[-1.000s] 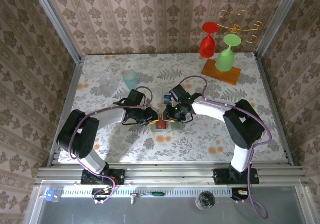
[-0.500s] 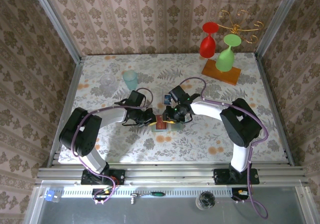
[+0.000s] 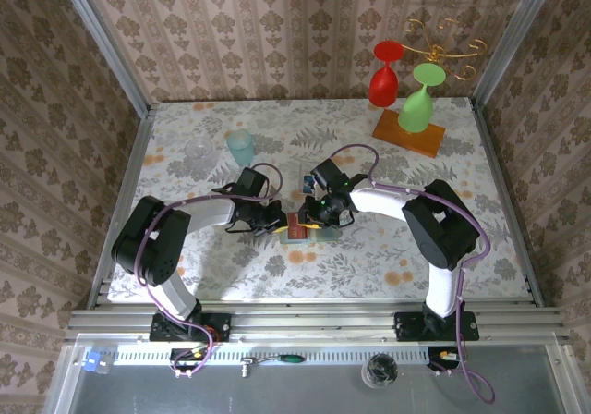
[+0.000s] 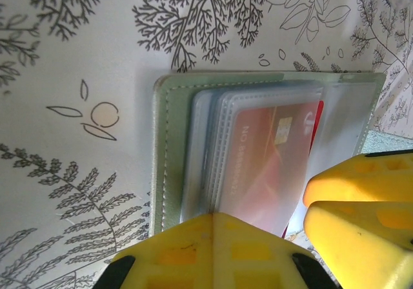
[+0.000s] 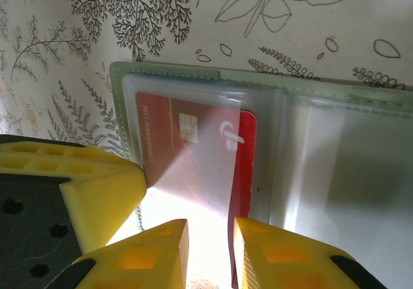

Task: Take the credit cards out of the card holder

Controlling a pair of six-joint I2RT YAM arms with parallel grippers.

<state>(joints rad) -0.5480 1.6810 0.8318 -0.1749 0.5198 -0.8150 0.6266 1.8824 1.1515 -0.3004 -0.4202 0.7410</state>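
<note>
Closed left fingers (image 4: 174, 253) at edge of card holder (image 4: 169, 147)

Card holder (image 4: 169, 153): grey-green, leather-like, matt, stitched seam along edge. Sleeves (image 5: 342, 160): clear plastic, glossy, slightly cloudy. Red card (image 5: 193, 153): smooth glossy plastic; chip (image 5: 187, 122) metallic gold. Left fingers (image 4: 206, 250), right fingers (image 5: 290, 257): yellow plastic, matt. Bench (image 3: 369, 257): smooth matt covering with printed leaves; cloth or vinyl, cannot tell. Red goblet (image 3: 384, 81), green goblet (image 3: 417, 104): smooth, satin sheen. Base board (image 3: 408, 134): orange, wood-like. Wire stand (image 3: 443, 35): shiny gold metal. Rails (image 3: 314, 320): dull silver metal.
</note>
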